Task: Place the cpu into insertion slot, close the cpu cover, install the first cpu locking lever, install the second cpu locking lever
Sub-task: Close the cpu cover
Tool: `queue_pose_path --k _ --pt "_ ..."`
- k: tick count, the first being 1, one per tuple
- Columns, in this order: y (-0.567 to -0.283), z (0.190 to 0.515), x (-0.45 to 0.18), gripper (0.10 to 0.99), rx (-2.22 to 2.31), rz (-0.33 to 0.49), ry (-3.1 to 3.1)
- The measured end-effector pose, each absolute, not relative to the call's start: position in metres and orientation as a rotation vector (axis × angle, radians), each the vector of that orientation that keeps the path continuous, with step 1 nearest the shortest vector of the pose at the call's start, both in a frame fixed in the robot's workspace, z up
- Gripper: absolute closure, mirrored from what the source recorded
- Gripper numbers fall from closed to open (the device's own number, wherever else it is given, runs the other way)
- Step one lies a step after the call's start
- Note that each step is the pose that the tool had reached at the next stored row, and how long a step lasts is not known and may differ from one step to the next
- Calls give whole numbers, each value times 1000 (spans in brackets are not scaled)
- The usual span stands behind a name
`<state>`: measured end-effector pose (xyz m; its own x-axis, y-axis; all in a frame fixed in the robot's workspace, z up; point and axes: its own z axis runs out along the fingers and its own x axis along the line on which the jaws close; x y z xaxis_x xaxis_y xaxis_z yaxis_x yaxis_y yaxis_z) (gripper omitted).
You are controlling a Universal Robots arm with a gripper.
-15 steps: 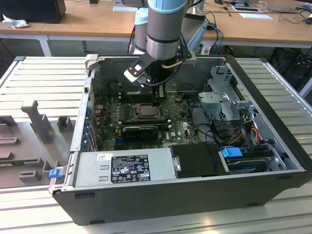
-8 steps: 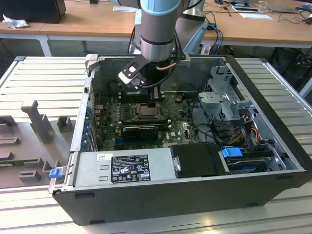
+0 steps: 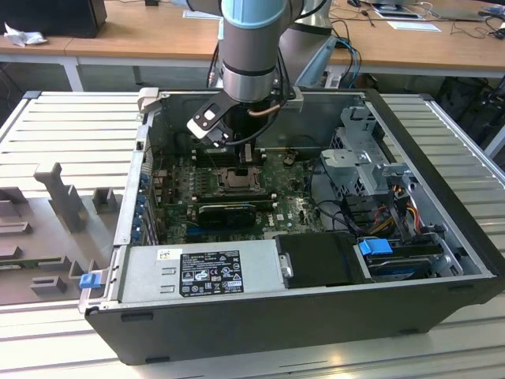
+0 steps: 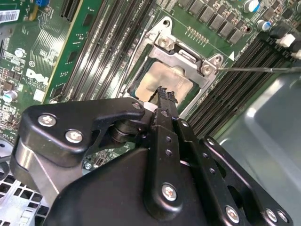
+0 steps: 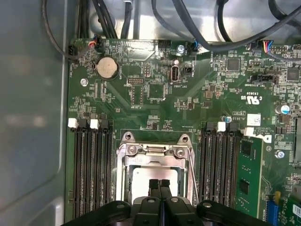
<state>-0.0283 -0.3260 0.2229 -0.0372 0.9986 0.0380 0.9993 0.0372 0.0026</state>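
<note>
1. My gripper has both fingers pressed together with nothing between them, directly over the cpu.
2. The cpu lies flat in the insertion slot.
3. The cpu cover seems folded down on it, but I cannot confirm this.
4. All of this sits inside the open computer case.

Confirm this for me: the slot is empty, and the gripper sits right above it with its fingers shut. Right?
Not quite. The slot is not empty: the cpu lies in it, its pale metal top plain in the first wrist view. The rest holds: the gripper sits right above it with its fingers shut.
</note>
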Motion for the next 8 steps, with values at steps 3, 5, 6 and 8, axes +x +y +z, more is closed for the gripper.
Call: queue_pose_path --k 3,5,6,8 --pt "-326 221 -31 980 -2150 -44 -2255" --pt "-326 219 -36 980 -2148 -44 -2256" --pt "-326 218 -38 980 -2148 -44 -2256" --pt "-326 216 -41 980 -2148 -44 -2256"
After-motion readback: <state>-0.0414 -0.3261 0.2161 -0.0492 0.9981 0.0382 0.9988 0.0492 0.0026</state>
